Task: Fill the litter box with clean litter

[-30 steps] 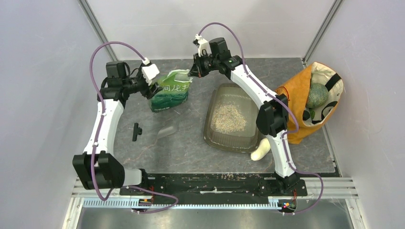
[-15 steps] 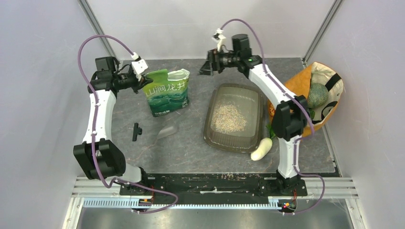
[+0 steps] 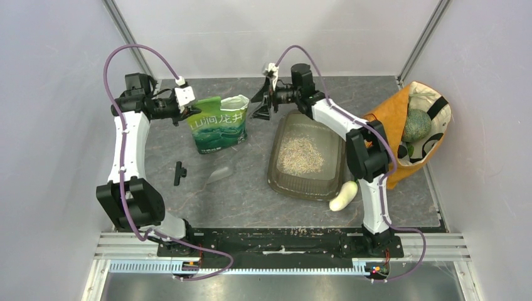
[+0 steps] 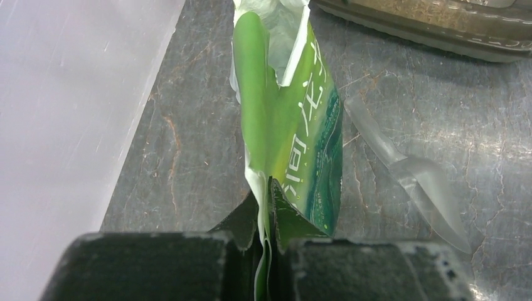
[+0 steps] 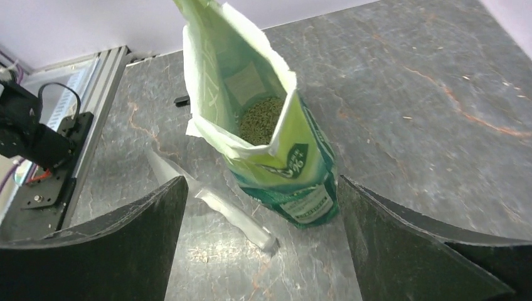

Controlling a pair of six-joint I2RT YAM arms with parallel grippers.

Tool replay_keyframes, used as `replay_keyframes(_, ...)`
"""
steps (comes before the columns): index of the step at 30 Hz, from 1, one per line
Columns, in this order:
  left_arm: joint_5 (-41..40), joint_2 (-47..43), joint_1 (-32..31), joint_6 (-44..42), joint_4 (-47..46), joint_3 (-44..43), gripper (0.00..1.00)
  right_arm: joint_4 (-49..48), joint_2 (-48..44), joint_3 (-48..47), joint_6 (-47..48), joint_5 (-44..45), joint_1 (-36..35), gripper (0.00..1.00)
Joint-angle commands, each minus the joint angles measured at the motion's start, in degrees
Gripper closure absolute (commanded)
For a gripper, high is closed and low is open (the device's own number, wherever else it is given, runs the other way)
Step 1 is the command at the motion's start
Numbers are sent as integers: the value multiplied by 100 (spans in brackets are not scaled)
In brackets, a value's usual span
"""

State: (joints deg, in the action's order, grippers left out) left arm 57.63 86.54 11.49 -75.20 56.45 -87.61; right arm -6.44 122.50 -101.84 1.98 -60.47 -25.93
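Moved: right gripper [image 3: 260,108] has let go of the green pouch [image 3: 218,125] and swung back beside its mouth; left gripper [image 3: 188,106] has closed on the pouch's other edge; the pouch now stands upright.
White vegetable [image 3: 343,196]: nearest, well to the near side of the right jaws, touching the litter box's near right corner.
Black clip [image 3: 180,172]: on the table, near side of the left jaws.
Clear scoop [image 3: 218,174]: flat on the table, just nearward of the pouch.
Litter box [image 3: 273,164]: nearward of the right jaws, apart from them.
Clean litter [image 3: 300,155]: loose pale heap in the box's middle.
Pouch contents: dull green-brown granules visible through the open top.
Left jaws: pressed together, pinching the pouch's side seam.
Right jaws: spread wide, nothing between them, pouch mouth just ahead.
Orange-and-cream fabric bag [image 3: 389,119]: far right of the right jaws, a green melon [image 3: 416,125] inside.
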Motion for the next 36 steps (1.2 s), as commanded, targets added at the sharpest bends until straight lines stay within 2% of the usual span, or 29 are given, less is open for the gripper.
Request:
replay_keyframes(1, 231, 38, 3, -403, 251, -231, 98, -863, 261, -308, 461, -279, -237, 4)
replay_keyframes(4, 177, 22, 2, -460, 258, -204, 98, -1247, 520, -414, 337, -256, -380, 5)
replay_keyframes(6, 129, 32, 3, -471, 292, -203, 98, -1529, 703, -530, 126, -228, -420, 9)
replay_keyframes(8, 91, 43, 1, -466, 289, -201, 98, -1626, 786, -629, 7, -229, -412, 23)
replay_keyframes(10, 19, 76, 3, -253, 207, -246, 98, -1612, 734, -584, -17, -310, -388, 47)
replay_keyframes(12, -200, 116, 3, 361, -141, -303, 98, -1575, 601, -428, -42, -478, -292, 80)
replay_keyframes(13, -351, 135, 7, 823, -398, -331, 98, -1544, 538, -357, -19, -556, -232, 100)
replay_keyframes(19, -776, 588, 43, 2680, -802, -898, 98, -877, 544, -380, 178, -656, 83, 100)
replay_keyframes(23, -902, 1253, 39, 3795, -395, -1605, 98, -863, 566, -424, -170, -762, 124, 100)
replay_keyframes(25, -949, 1618, 42, 4427, -115, -1985, 98, -1188, 535, -307, -577, -782, 113, 100)
replay_keyframes(27, -1131, 1879, 46, 5043, -46, -2214, 83, -1429, 530, -266, -912, -773, 108, 100)
replay_keyframes(31, -914, 1832, 38, 5443, -201, -2005, 68, -1708, 584, -306, -1505, -772, 106, 100)
replay_keyframes(32, -741, 1739, 46, 5398, -245, -1909, 59, -1781, 580, -286, -1607, -776, 109, 100)
replay_keyframes(33, -534, 1643, 47, 5197, -242, -1767, 40, -1833, 563, -271, -1668, -796, 113, 100)
replay_keyframes(34, -426, 1531, 45, 5054, -322, -1598, 30, -1867, 553, -243, -1701, -806, 106, 100)
replay_keyframes(36, -348, 1278, 47, 4966, -787, -1066, 24, -1896, 521, -188, -1716, -813, 106, 100)
